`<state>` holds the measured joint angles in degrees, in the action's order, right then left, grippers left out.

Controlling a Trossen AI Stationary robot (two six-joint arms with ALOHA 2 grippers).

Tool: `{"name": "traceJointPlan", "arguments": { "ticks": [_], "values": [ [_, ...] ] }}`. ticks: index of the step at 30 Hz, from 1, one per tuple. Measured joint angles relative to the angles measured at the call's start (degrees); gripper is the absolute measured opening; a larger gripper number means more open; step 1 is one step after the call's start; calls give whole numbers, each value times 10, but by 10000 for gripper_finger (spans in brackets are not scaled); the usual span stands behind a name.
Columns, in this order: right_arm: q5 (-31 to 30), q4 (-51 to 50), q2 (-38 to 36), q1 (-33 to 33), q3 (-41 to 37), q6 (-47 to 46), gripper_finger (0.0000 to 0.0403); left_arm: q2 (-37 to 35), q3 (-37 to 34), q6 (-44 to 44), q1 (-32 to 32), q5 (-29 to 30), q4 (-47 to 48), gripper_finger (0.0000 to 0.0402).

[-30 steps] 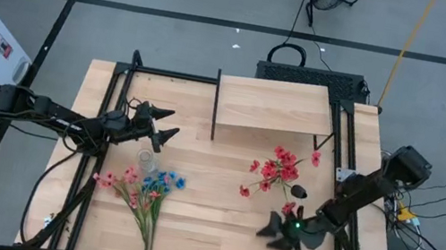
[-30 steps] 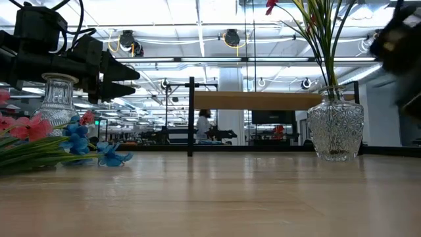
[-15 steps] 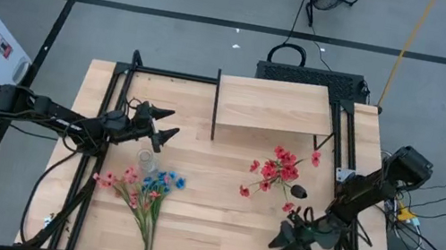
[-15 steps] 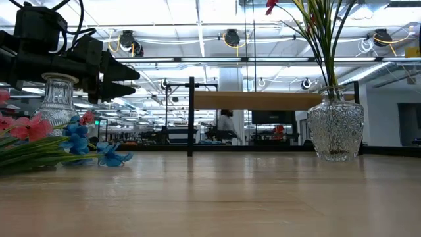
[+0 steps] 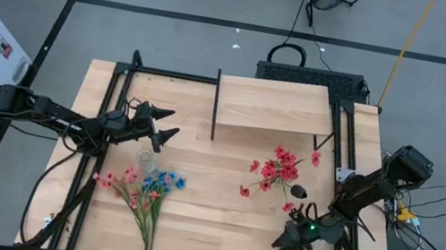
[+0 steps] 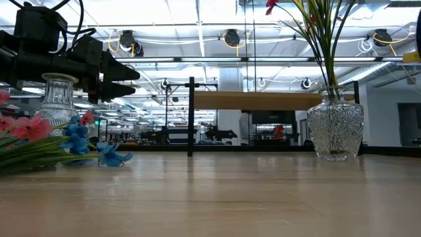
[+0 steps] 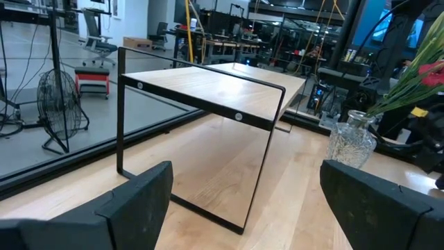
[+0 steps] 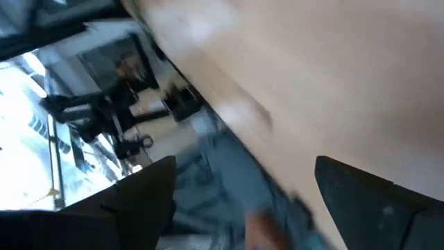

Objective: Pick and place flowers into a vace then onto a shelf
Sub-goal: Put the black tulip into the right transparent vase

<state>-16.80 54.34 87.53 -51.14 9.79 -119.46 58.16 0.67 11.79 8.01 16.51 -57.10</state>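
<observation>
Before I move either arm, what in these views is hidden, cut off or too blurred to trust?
- Red flowers: low view's top edge cuts the blooms.
- Small vase: low view, left gripper overlaps it; high view shows only a faint outline.
- Right wrist view: motion blur, nothing beyond the table edge readable.
- Right gripper: absent from the low view.
- Shelf: far legs hidden by the top, left wrist view.

Taking the shelf (image 5: 274, 105) as my mark, the bare tabletop (image 5: 210, 205) in front of it lies open between my two arms. The vase of red flowers (image 5: 280, 173) stands off its right front leg. The loose flowers (image 5: 142, 190) and a small empty vase (image 5: 144, 160) crowd the left front.
</observation>
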Motion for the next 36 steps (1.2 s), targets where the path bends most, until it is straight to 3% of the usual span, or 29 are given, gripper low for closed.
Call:
{"name": "traceJointPlan", "arguments": {
  "ticks": [3,7,9,12,15,19,24,28,33,36],
  "values": [
    [-88,-19,1,6,-13,68,334,0,0,0,0,0,0,365],
    [-186,-61,1,6,-12,85,334,0,0,0,0,0,0,365],
    [-272,-75,1,8,-10,93,334,0,0,0,0,0,0,365],
    [-374,-76,2,2,-5,226,334,0,0,0,0,0,0,365],
    [-403,-85,3,-14,5,383,334,0,0,0,0,0,0,365],
    [-486,-66,2,-30,27,417,334,0,0,0,0,0,0,365],
    [-545,-66,2,-25,52,533,334,0,0,0,0,0,4,365],
    [-598,-89,3,-30,85,656,334,0,0,0,0,0,0,365],
    [-715,-88,2,-47,131,814,334,0,0,0,0,0,0,365],
    [-732,-86,2,-48,151,899,334,0,0,0,0,0,0,365]
  ]
}}
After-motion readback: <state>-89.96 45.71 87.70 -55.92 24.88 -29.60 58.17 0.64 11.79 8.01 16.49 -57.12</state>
